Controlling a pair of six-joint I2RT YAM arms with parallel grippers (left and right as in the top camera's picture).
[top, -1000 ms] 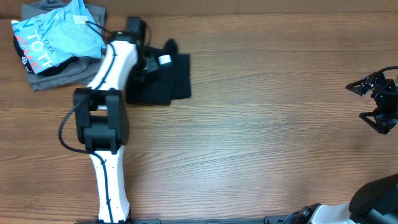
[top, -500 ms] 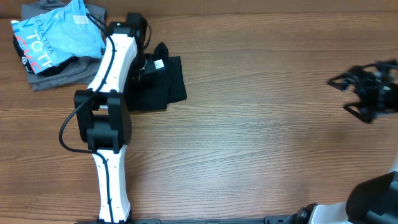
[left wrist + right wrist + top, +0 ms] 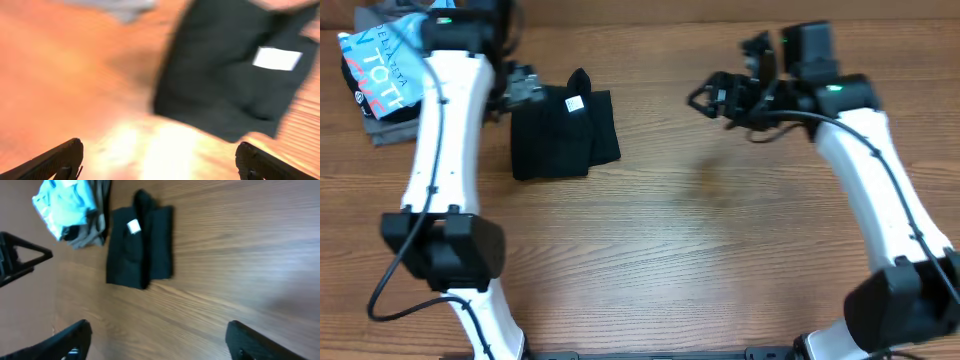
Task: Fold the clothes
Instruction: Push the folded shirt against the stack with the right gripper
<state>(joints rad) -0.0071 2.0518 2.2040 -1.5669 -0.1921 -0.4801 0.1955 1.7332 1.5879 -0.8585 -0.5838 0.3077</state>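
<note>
The clothes, a black T-shirt (image 3: 563, 132), lie folded into a compact rectangle on the wooden table, with a white neck tag (image 3: 574, 102) facing up. My left gripper (image 3: 519, 87) hovers just off the shirt's upper left corner. In the left wrist view its blurred fingers (image 3: 60, 157) stand wide apart over bare wood, open and empty, with the shirt (image 3: 225, 75) beyond them. My right gripper (image 3: 718, 95) hangs over the table's back middle, well right of the shirt. It is open and holds nothing, and the right wrist view shows the shirt (image 3: 140, 250) far ahead.
A light blue shirt with lettering (image 3: 395, 60) lies crumpled on folded grey garments (image 3: 415, 122) at the back left corner, close to my left arm. Bare wood table (image 3: 720, 240) spreads across the middle and front. The two arm bases stand at the front edge.
My left gripper has opened, let go of the black shirt and drawn back to its left. The right arm has swung in from the far right edge to the back middle.
</note>
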